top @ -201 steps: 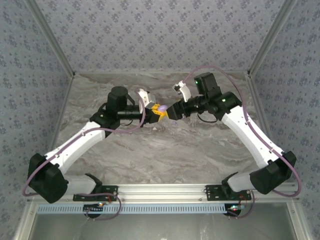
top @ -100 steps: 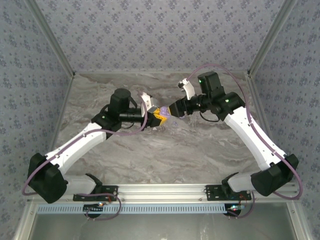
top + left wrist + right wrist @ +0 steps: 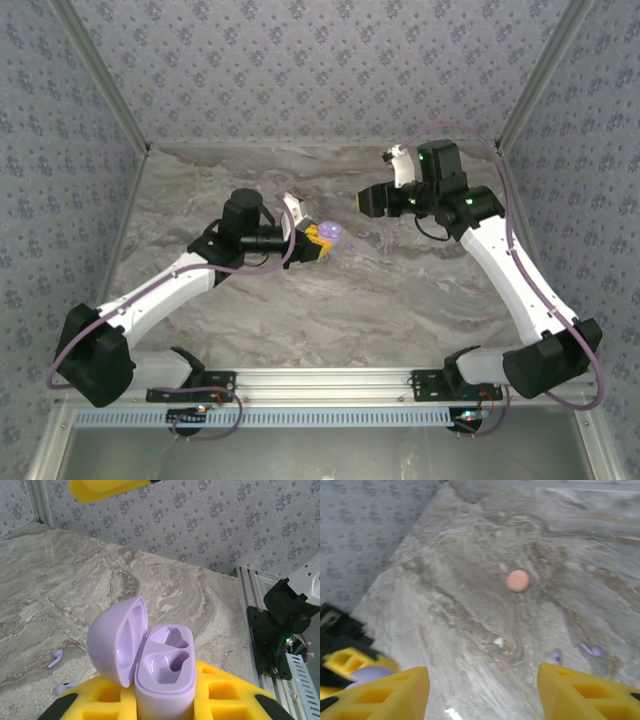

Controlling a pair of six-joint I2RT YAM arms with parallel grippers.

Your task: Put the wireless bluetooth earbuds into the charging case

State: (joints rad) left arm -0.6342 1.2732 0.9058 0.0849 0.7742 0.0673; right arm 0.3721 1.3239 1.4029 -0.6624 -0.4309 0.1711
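My left gripper is shut on the purple charging case, which stands upright between the yellow fingers. The case lid is swung open to the left, and both sockets are empty. Two purple earbuds lie on the marble below the case, one beside the other. The right wrist view shows the same two earbuds, one next to the other, ahead of my right gripper. That right gripper is open and empty, above and to the right of the case.
A salmon-pink disc lies farther out on the marble, with a tiny white bit nearer to me. The right arm's black base and the aluminium rail bound the near edge. Patterned walls enclose the table.
The right gripper has pulled away from the case to the right and stands open. The left gripper has shifted slightly, still holding the case.
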